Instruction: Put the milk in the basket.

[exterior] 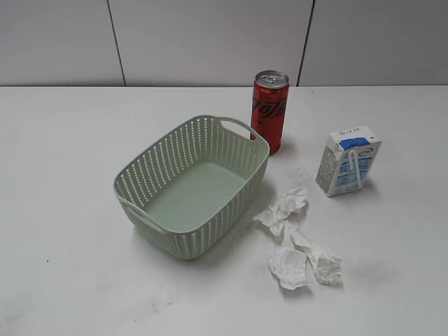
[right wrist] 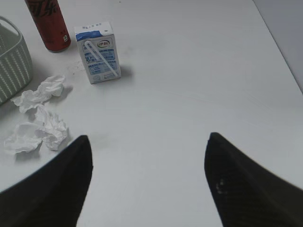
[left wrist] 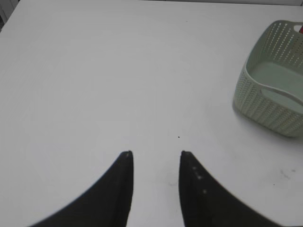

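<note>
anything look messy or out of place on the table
Yes: three crumpled tissues lie loose on the table between the basket and the milk carton, looking like litter. The carton and the red can stand upright, the basket sits level and empty, and nothing has spilled.

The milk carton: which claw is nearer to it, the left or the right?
The right claw: the milk carton stands ahead of it, slightly left. The left claw sees only the basket; no carton shows in its view.
</note>
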You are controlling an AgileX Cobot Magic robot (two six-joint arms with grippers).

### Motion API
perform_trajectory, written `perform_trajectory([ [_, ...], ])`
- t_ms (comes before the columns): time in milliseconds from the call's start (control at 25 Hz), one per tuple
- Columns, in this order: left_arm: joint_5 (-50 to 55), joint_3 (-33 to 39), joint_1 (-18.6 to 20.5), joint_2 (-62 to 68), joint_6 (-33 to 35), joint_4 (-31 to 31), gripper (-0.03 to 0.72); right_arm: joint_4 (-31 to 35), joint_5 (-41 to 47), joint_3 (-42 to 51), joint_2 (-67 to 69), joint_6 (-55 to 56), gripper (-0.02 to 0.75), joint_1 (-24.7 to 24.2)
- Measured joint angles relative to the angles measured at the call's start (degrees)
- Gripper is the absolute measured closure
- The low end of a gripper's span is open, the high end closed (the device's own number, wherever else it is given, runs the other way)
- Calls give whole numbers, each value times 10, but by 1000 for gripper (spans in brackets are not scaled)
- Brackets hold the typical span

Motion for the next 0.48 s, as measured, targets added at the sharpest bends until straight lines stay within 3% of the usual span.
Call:
perform_trajectory([
  [480, 0, 0, 0, 0, 0, 0, 452, 3, -11, -12, 7, 0, 147, 0],
])
